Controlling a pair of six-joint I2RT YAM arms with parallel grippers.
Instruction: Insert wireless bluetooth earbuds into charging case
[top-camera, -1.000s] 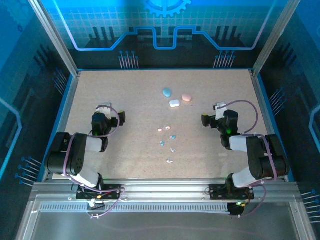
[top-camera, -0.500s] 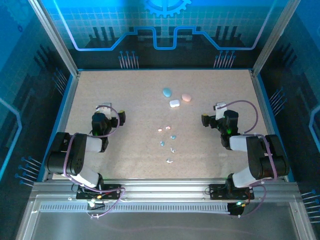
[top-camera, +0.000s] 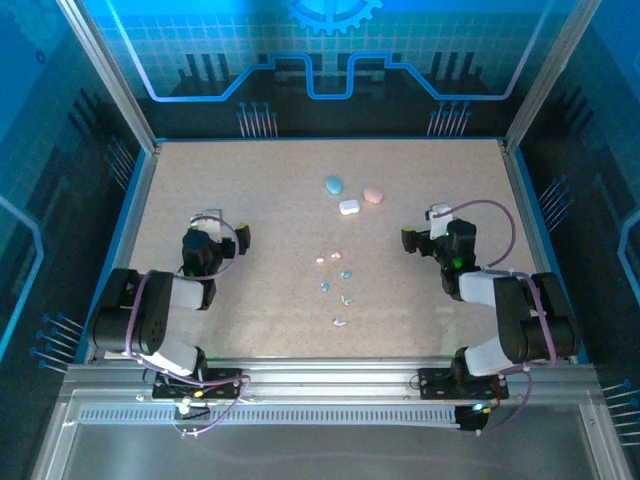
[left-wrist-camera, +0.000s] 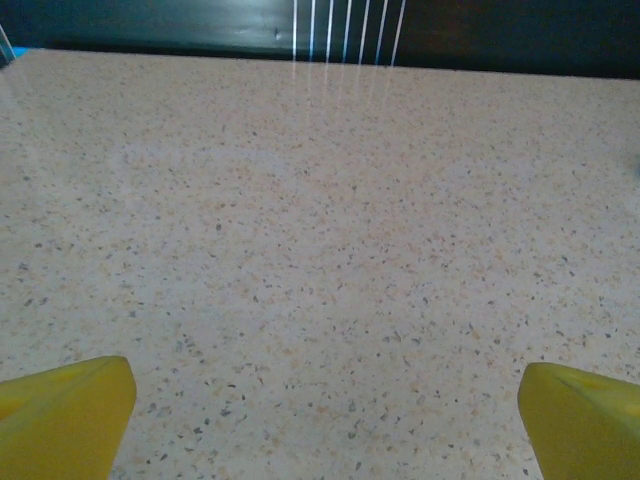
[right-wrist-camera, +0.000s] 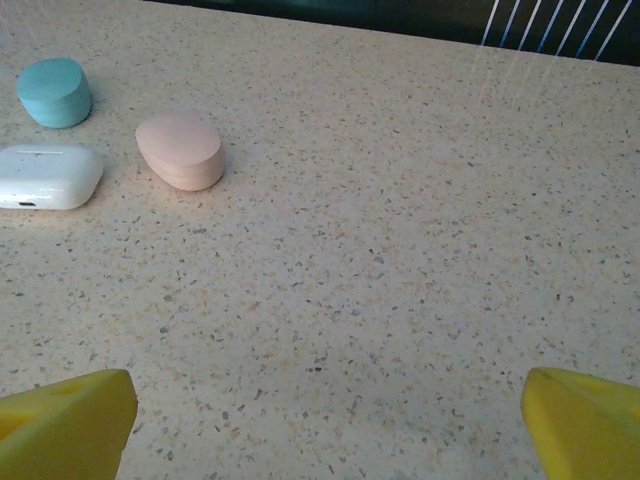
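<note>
Three closed charging cases lie at the table's far middle: blue (top-camera: 333, 184), pink (top-camera: 373, 195) and white (top-camera: 349, 207). In the right wrist view they sit at the upper left: blue (right-wrist-camera: 55, 92), pink (right-wrist-camera: 181, 150), white (right-wrist-camera: 48, 177). Several tiny earbuds are scattered nearer the arms, pink ones (top-camera: 336, 254), blue ones (top-camera: 346, 274) and white ones (top-camera: 339, 322). My left gripper (top-camera: 222, 222) (left-wrist-camera: 330, 420) is open over bare table, well left of the earbuds. My right gripper (top-camera: 424, 224) (right-wrist-camera: 330, 425) is open too, right of the cases, with nothing between its yellow fingertips (right-wrist-camera: 70, 415).
The speckled table (top-camera: 260, 190) is bounded by a blue rim and metal frame posts (top-camera: 120, 90). A dark back wall with white cable lines (left-wrist-camera: 345, 30) rises beyond the far edge.
The left wrist has shifted very slightly. The cases and earbuds lie where they were, and both grippers stay open.
</note>
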